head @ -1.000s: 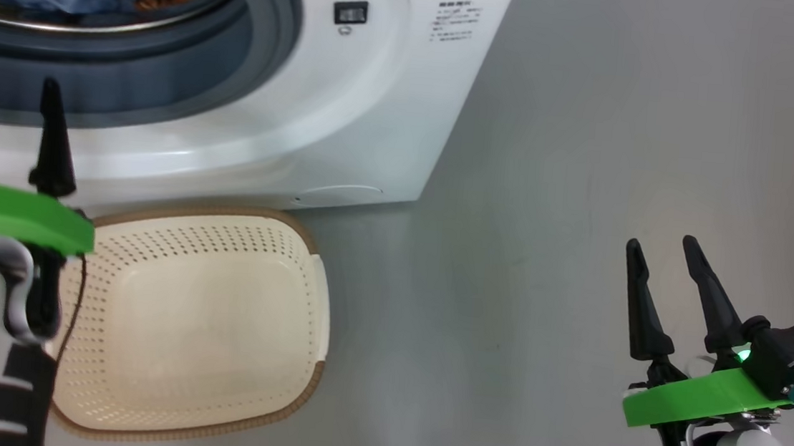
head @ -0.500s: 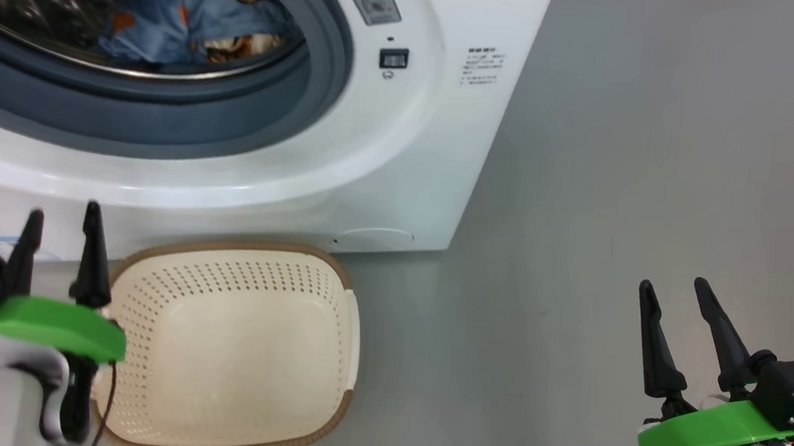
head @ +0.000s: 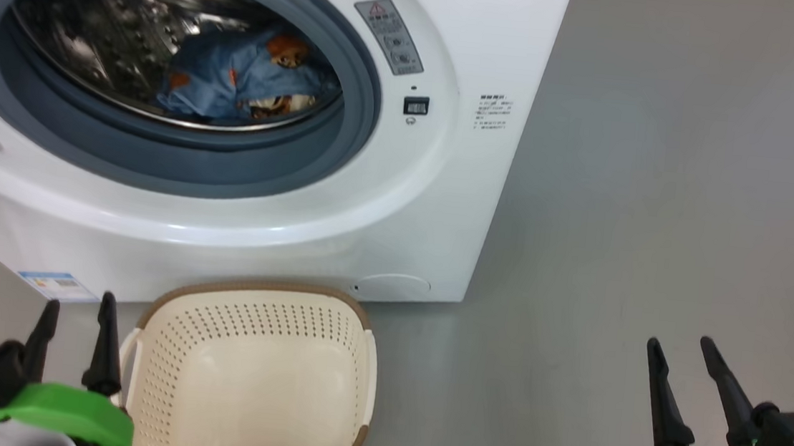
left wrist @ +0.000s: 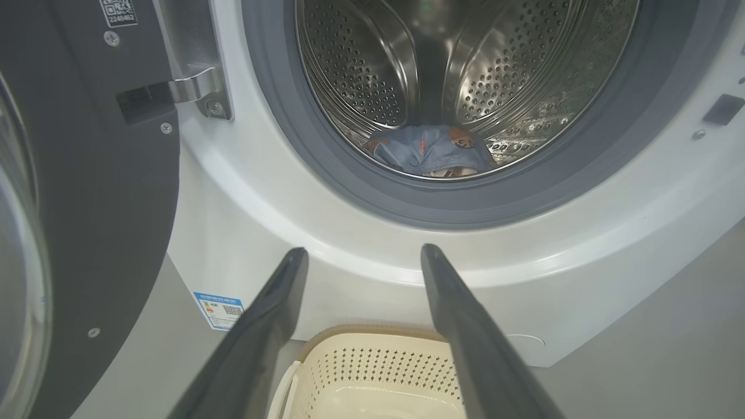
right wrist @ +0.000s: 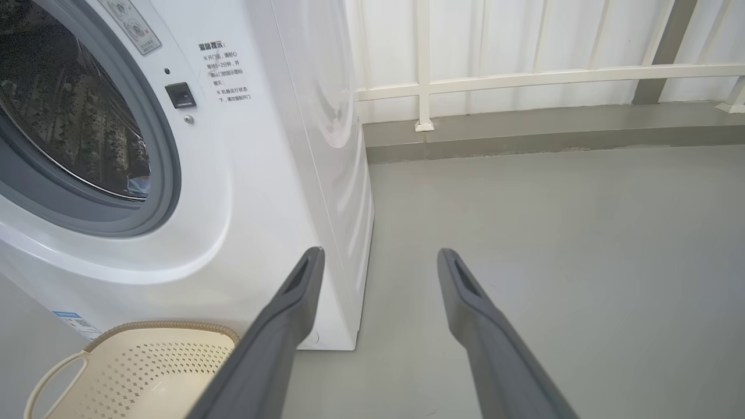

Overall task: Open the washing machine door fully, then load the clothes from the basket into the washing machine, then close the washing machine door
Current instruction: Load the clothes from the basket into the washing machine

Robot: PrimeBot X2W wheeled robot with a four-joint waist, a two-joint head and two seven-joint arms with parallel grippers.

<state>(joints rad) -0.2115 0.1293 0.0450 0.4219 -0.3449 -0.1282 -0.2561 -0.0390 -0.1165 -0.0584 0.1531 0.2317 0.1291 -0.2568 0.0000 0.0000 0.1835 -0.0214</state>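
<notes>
Jaws: both pairs stand wide apart, with nothing between the fingers. The left gripper point(head: 79, 301) hovers just beside the basket point(head: 255, 288), at its 9 o'clock in the head view. The right gripper point(head: 680, 342) hovers over the grey floor point(head: 657, 203), well apart at the basket's 3 o'clock. The basket stands on the floor just in front of the washing machine point(head: 441, 205), at 6 o'clock of the drum opening. The clothes point(head: 237, 83) lie inside the steel drum point(head: 97, 31), at its 6 o'clock, behind the grey gasket point(head: 179, 161). The washing machine door point(left wrist: 99, 192) stands swung open at 9 o'clock of the opening.
</notes>
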